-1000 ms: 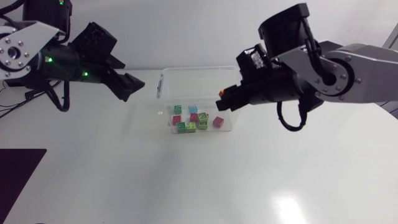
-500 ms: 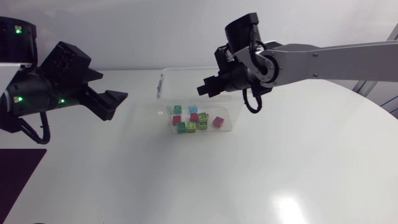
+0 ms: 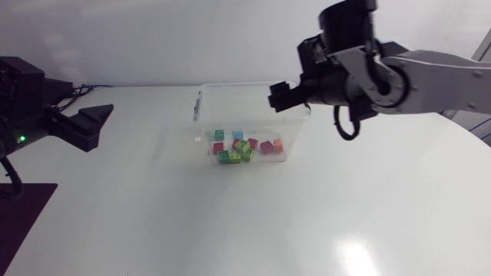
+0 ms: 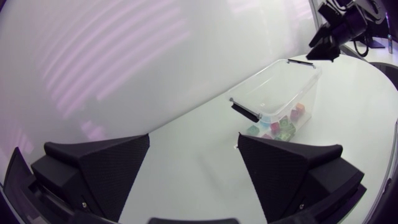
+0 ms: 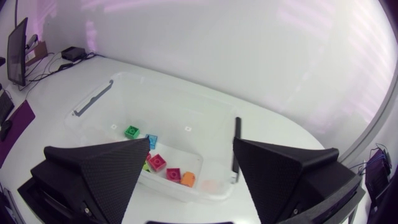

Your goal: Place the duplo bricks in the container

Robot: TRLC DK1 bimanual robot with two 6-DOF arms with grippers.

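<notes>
The right gripper (image 3: 278, 94) is hanging open and empty over the back corner of the clear box (image 3: 238, 86). The orange brick (image 3: 278, 142) it was carrying is now lying inside with the other bricks (image 3: 239, 147). The left gripper (image 3: 95, 126), open too, is pulling away sideways. The job is looking done.

I look down on 1 white table (image 3: 253, 222), smooth and glossy, with a rounded edge on my right side. A bright patch of reflected light (image 3: 354, 257) sits on its near part, right of the middle. At my near left, 1 dark flat panel (image 3: 23, 218) with straight edges and 1 square corner cuts into the white. I cannot tell whether it lies on the top or beyond it. At the far left, thin black cables (image 3: 79, 90) trail by the table's back edge.
</notes>
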